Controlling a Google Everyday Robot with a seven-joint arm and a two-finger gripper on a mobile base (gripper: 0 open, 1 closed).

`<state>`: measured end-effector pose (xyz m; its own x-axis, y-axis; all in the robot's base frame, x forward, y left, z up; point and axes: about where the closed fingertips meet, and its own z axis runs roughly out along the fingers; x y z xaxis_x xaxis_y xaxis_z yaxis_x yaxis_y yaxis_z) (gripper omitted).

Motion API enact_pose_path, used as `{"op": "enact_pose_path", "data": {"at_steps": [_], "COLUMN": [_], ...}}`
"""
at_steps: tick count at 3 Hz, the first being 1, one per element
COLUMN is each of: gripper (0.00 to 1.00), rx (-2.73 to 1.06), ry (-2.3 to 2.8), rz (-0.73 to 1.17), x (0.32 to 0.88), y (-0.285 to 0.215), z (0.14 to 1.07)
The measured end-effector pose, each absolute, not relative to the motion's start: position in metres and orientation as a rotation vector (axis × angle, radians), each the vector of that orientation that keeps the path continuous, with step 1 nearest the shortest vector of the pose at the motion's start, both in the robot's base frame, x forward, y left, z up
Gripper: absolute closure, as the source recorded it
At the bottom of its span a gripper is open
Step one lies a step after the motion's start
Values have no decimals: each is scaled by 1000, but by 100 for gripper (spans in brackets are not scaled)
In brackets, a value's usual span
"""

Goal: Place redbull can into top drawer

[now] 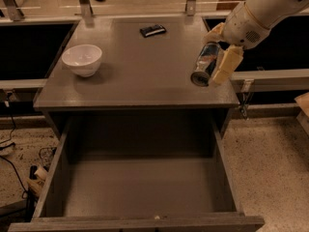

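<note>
My gripper is shut on the redbull can, a slim blue-and-silver can held tilted with its shiny end facing down and forward. It hangs above the right part of the grey cabinet top, near its front right corner. The white arm comes in from the upper right. The top drawer is pulled wide open below the cabinet top, a deep grey wood-grain box with nothing inside. Its front panel runs along the bottom edge of the view.
A white bowl stands on the left of the cabinet top. A small flat black packet lies at the back. A metal rail runs to the right. Cables lie on the speckled floor at left.
</note>
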<state>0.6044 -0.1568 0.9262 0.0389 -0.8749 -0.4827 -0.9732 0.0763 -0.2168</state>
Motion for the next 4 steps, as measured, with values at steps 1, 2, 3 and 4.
{"op": "enact_pose_path", "data": {"at_steps": [1, 2, 3, 4], "gripper": [100, 100, 100, 100], "rx": [-1887, -1953, -2032, -2103], "ry": [1791, 1735, 1685, 1650], "rz": [280, 312, 359, 391], "x": [589, 563, 520, 462], "y": [-144, -134, -127, -132], "z": [921, 913, 904, 896]}}
